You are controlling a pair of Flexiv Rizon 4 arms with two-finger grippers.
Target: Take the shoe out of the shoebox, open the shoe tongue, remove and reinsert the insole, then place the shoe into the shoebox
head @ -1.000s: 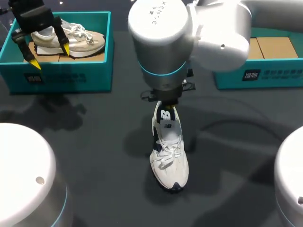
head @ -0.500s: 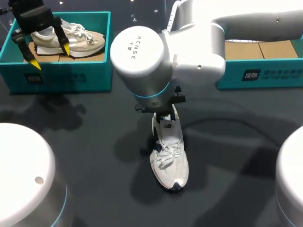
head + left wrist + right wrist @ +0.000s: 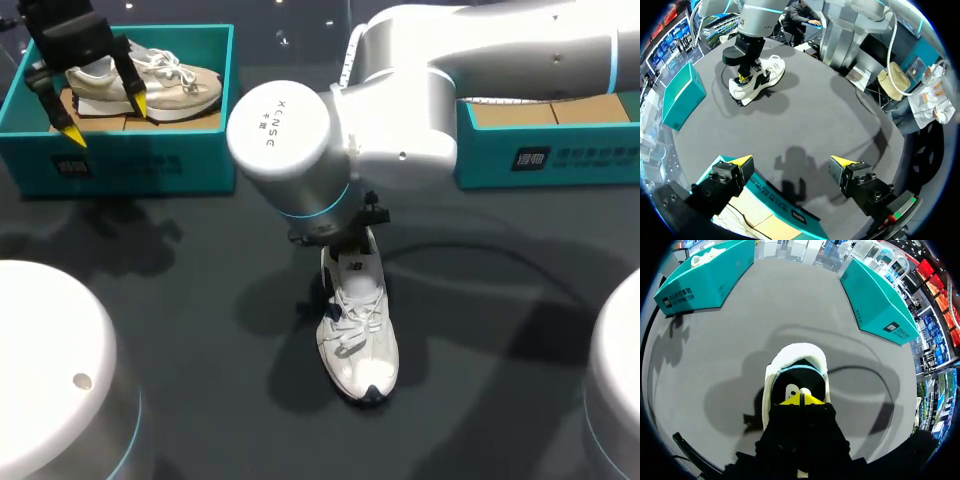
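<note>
The white lace-up sneaker lies on the dark desk, heel end directly under the right gripper, whose tips are clenched together at its opening. The released left gripper hangs well away from the sneaker.

- Was a dark grey matte surface.
- Carried a white shoe near its middle, toe toward the near edge.
- Bore an open teal left shoebox at the far left.
- Bore a teal right shoebox at the far right, well apart.
</note>
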